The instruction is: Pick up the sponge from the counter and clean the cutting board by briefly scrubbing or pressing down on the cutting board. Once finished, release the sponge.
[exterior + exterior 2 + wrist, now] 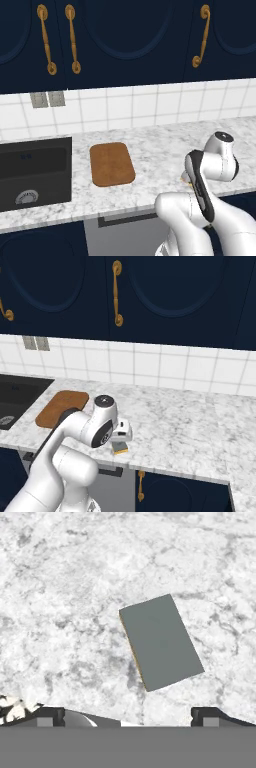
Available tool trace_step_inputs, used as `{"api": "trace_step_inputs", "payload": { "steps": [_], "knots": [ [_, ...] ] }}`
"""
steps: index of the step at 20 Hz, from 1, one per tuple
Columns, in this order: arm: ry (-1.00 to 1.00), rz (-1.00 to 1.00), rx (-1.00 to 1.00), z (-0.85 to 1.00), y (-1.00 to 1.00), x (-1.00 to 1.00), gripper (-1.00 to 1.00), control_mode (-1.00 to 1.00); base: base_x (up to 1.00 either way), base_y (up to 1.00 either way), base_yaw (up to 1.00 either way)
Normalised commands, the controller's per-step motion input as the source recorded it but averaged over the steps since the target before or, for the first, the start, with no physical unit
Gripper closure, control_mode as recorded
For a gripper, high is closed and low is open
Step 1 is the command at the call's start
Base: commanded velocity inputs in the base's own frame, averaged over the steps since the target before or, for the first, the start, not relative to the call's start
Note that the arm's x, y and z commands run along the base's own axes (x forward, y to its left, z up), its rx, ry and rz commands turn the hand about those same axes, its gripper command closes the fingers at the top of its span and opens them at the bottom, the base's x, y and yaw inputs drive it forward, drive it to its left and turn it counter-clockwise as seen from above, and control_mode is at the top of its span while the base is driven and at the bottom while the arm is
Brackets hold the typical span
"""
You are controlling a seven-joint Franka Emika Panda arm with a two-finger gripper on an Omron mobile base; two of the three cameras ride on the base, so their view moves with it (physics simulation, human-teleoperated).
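1. Left base view: the cutting board (112, 164) lies flat on the worktop (160, 145), just beside the sink (35, 172) and closer to the wall than to the front edge. Nothing lies on it. The arm bends down over the front edge, to the right of the board and well apart from it, and a small yellow bit of the sponge (185, 176) shows behind the arm.

2. Right base view: the end effector (120, 442) hangs just above the sponge (119, 447), which rests near the front edge of the worktop. The board (61, 406) is away to the left, partly behind the arm.

3. Hand view: the sponge (160, 641) lies on the marble with its grey side up, turned at an angle. The two fingertips (49, 716) stand far apart, fully open, and hold nothing.

4. Progress, as I judge it: only the approach is done. Left are the descent, the grasp, the carry to the board, the scrub and the release.
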Motion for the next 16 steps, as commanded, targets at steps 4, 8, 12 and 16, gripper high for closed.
{"api": "trace_step_inputs", "payload": {
  "steps": [4, 8, 12, 16],
  "knots": [
    [0.00, 0.05, 0.00, -0.12, 0.06, 0.35, -1.00, -1.00, 0.00, 0.00, 0.00],
    [0.01, 0.03, 0.00, -0.16, 0.24, 0.13, -1.00, -1.00, 0.00, 0.00, 0.00],
    [0.05, 0.01, 0.00, -0.26, 0.24, 0.01, -1.00, -1.00, 0.00, 0.00, 0.00],
    [0.05, 0.00, 0.00, -0.39, 0.09, 0.00, -1.00, -1.00, 0.00, 0.00, 0.00]
  ]
}}
